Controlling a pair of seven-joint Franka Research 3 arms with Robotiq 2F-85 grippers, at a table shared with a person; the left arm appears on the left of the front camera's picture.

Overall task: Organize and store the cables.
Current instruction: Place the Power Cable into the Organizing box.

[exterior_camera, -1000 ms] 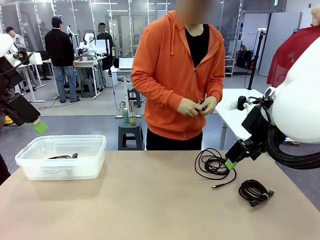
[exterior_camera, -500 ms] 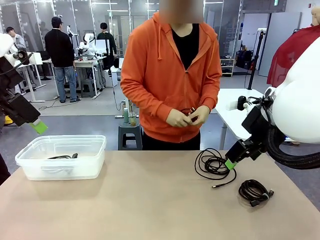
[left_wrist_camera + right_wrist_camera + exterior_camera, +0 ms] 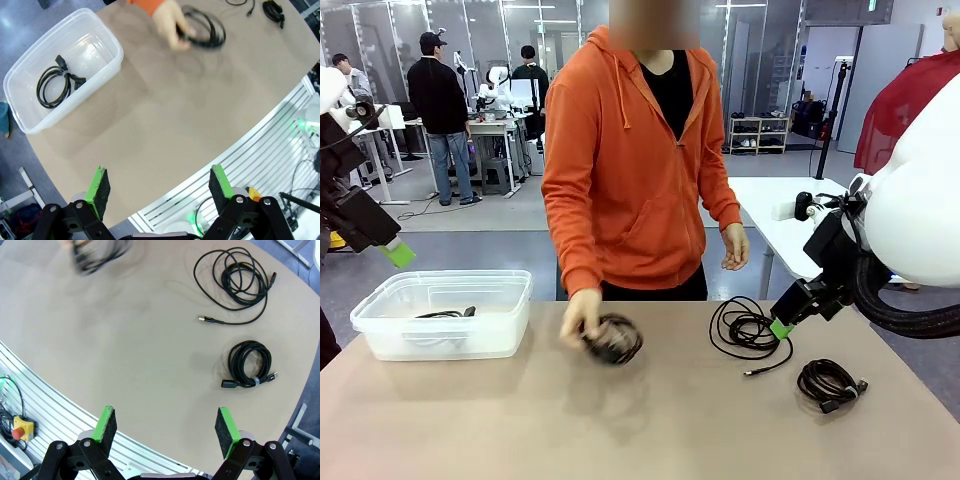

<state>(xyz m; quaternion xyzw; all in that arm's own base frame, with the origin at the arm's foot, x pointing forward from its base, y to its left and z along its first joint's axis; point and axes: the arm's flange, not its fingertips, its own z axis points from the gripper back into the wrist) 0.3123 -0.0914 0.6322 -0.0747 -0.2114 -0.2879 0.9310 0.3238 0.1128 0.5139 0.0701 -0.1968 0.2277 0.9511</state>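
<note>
**Coil at mid-counter in the person's grip; both robot hands idle**

Left hand (image 3: 160,185): spread wide, empty, held high at 9 o'clock over the counter (image 3: 520,420). Bin (image 3: 440,290) at 10 o'clock holds one stored cable (image 3: 52,87). At centre, the person's hand (image 3: 582,318) grips a wound coil (image 3: 613,340). It is blurred, and contact with the counter cannot be told. Loose cable (image 3: 745,328) lies at 2 o'clock, tied coil (image 3: 830,380) at 4 o'clock. Right hand (image 3: 780,328): wide, empty, held high, well clear of the loose cable.

Judgement: the step in hand is delivery of the coil, with three items unstored. The next move calls for the person to let go, then a pinch across the bundled strands and carriage to the bin.
</note>
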